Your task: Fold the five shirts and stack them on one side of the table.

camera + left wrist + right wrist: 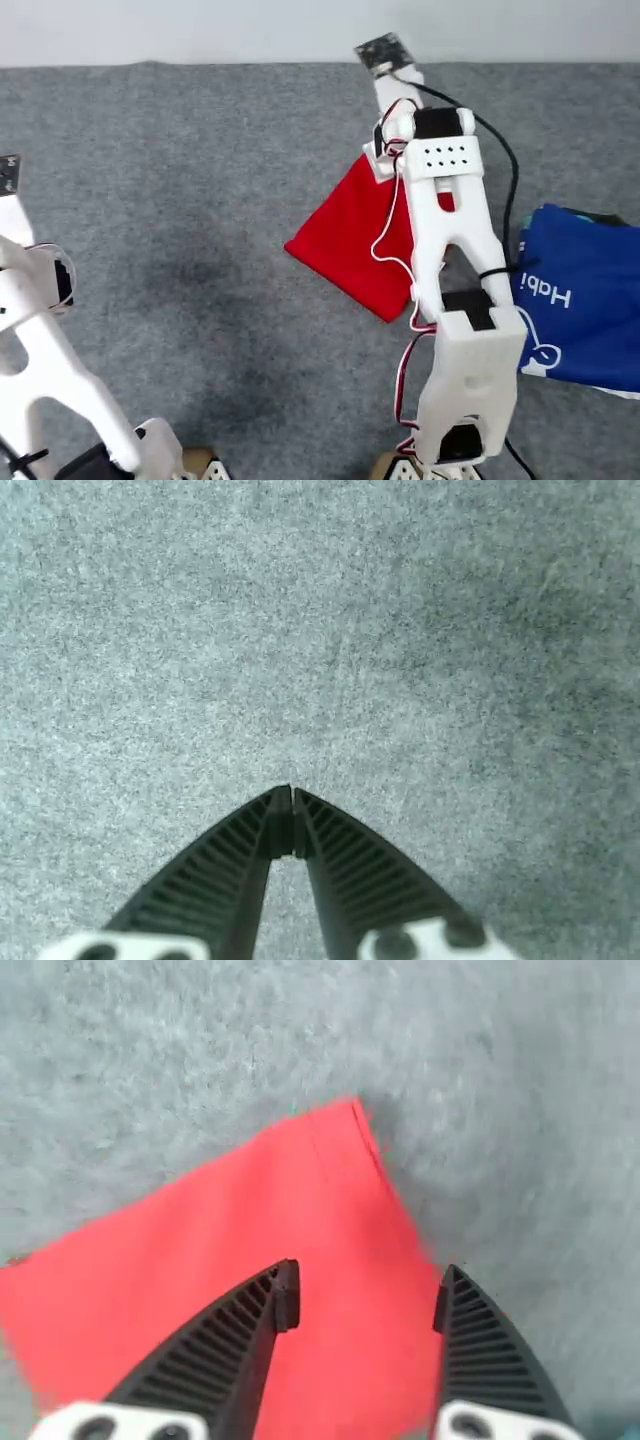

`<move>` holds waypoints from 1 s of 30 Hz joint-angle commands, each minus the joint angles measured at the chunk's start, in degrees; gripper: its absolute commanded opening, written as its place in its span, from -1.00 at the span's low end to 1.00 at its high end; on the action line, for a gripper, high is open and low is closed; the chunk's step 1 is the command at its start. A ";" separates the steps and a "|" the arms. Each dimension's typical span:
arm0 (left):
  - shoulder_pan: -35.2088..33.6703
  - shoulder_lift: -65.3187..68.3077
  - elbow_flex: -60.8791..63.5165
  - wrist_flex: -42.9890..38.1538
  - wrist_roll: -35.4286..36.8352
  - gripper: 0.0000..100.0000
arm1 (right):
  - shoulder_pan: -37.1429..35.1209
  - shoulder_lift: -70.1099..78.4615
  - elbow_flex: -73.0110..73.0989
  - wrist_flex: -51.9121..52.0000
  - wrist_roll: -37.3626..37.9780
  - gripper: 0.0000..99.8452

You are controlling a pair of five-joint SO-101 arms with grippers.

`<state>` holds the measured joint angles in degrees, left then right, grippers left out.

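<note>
A folded red shirt (350, 245) lies on the grey felt table (200, 180) right of the middle. My right arm (445, 200) stretches over its right side. From the right wrist, my right gripper (365, 1295) hangs open just above the red shirt (250, 1220), close to one of its corners, with nothing between the fingers. A folded blue shirt (585, 300) with white print tops a pile at the table's right edge. My left arm (40, 330) is at the far left. My left gripper (292, 795) is shut, empty, over bare felt.
Slivers of other cloth peek out from under the blue shirt at the pile's far and near edges. Bare grey felt (320, 630) spreads over the left half and the middle of the table. A black cable (510, 190) runs along my right arm.
</note>
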<state>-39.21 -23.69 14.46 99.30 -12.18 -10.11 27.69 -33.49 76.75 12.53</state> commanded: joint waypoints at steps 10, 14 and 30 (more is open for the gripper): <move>0.00 -1.49 -0.22 1.05 -0.62 -0.99 | -4.53 -5.05 -2.90 18.33 -28.22 -0.47; 0.00 -1.49 -0.22 1.05 -0.62 -0.99 | -4.62 -2.51 -2.90 18.59 -38.33 -0.27; -0.26 -1.49 -0.22 1.14 -0.62 -0.99 | -2.51 15.96 -2.99 9.27 -52.48 -0.19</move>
<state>-39.21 -23.69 14.46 99.30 -12.18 -14.24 42.73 -33.49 87.82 -38.02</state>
